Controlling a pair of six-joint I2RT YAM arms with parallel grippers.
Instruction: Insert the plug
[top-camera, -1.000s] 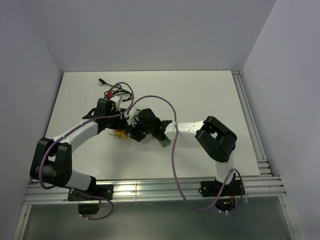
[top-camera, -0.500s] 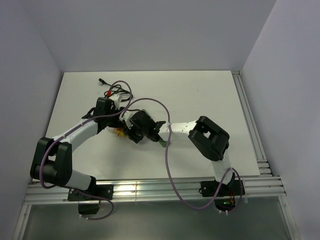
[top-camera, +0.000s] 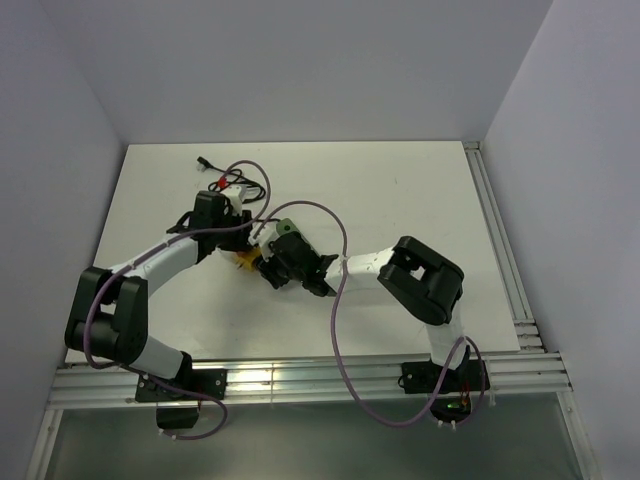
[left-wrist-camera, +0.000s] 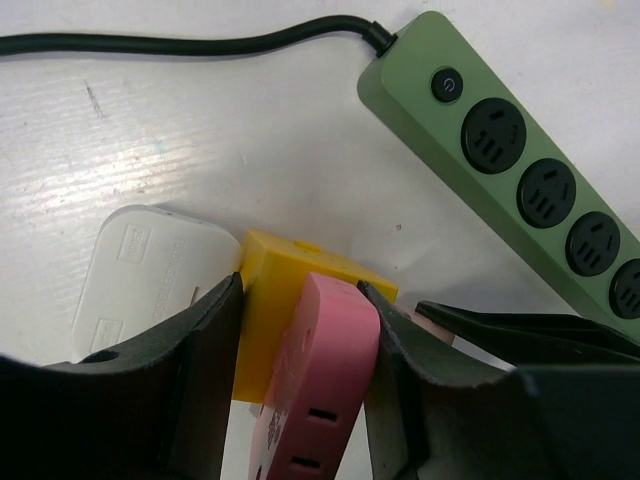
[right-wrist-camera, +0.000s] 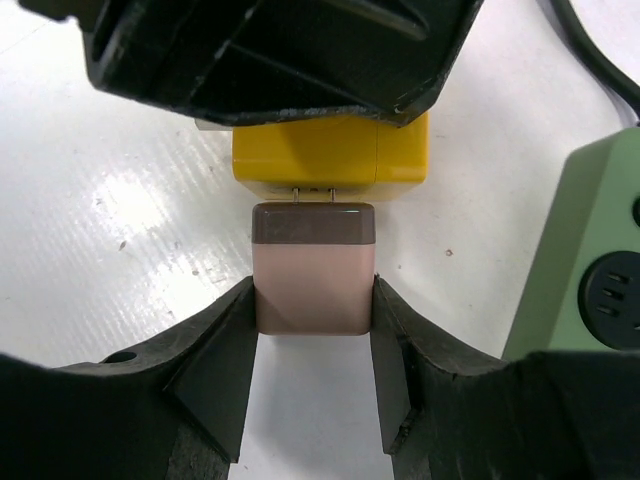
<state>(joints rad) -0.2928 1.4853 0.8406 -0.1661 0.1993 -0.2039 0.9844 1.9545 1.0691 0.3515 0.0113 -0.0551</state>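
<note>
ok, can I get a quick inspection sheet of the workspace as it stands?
Surface: white table, matte, no spills seen.
Job's things: pink plug prongs partly in yellow block, metal showing, not seated.
Clutter: white adapter beside the block; green power strip, visible sockets unused.
Grippers: right gripper shut on the plug; left gripper flanks block and plug, clamp unclear.
Cables: black cord from the strip; purple arm cables; small leads far left.
Surroundings: grey walls, aluminium rails.

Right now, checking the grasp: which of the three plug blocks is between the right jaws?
The pink plug block, prongs entering the yellow block; the white block lies aside.
</note>
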